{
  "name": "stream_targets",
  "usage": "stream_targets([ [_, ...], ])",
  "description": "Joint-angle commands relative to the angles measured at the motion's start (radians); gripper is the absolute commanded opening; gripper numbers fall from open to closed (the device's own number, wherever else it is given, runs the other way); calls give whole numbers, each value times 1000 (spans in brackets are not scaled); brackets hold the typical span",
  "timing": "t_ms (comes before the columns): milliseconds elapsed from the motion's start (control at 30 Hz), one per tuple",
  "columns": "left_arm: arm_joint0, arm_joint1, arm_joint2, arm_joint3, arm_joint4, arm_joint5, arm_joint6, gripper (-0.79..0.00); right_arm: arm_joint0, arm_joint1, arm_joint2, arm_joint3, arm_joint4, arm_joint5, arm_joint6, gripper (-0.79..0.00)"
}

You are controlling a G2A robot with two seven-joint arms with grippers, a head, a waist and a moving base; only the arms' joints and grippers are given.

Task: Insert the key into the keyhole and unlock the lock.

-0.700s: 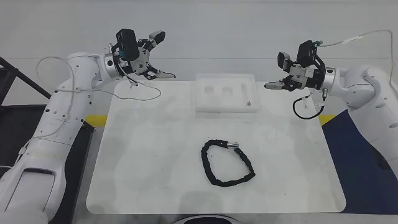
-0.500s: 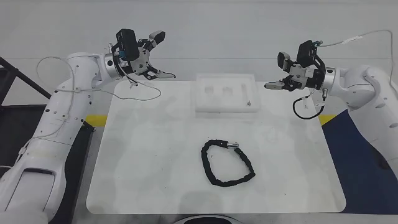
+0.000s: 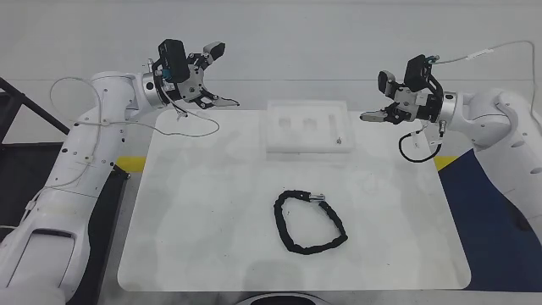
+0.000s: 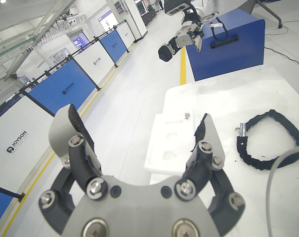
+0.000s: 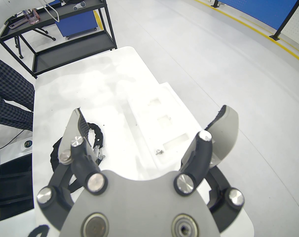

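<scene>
No movement at the tabletop's far corners: left gripper and right gripper wide open, empty; key untouched, lock unopened.

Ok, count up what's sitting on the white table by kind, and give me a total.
Black fabric-sleeved chain lock: 1
Small metal key, lying on the tray: 1
White foam tray with rectangular recesses: 1
Total: 3

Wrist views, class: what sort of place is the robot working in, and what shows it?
Probably a factory-style test hall: blue and white partition panels, yellow floor lines and a black shelving cart.
</scene>
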Motion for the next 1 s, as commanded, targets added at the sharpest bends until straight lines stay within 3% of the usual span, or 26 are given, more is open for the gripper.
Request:
stream_targets([
  [0, 0, 0, 0, 0, 0, 0, 0, 0, -8, 0, 0, 2, 0, 16, -2, 0],
  [167, 0, 0, 0, 0, 0, 0, 0, 0, -18, -20, -32, 42, 69, 146, 69, 0],
  [367, 0, 0, 0, 0, 0, 0, 0, 0, 14, -73, -103, 126, 197, 325, 185, 0],
  [600, 0, 0, 0, 0, 0, 0, 0, 0, 36, -154, -202, 239, 207, 578, 232, 0],
  [833, 0, 0, 0, 0, 0, 0, 0, 0, 61, -245, -282, 355, 253, 731, 304, 0],
  [967, 0, 0, 0, 0, 0, 0, 0, 0, 75, -294, -318, 413, 265, 770, 351, 0],
])
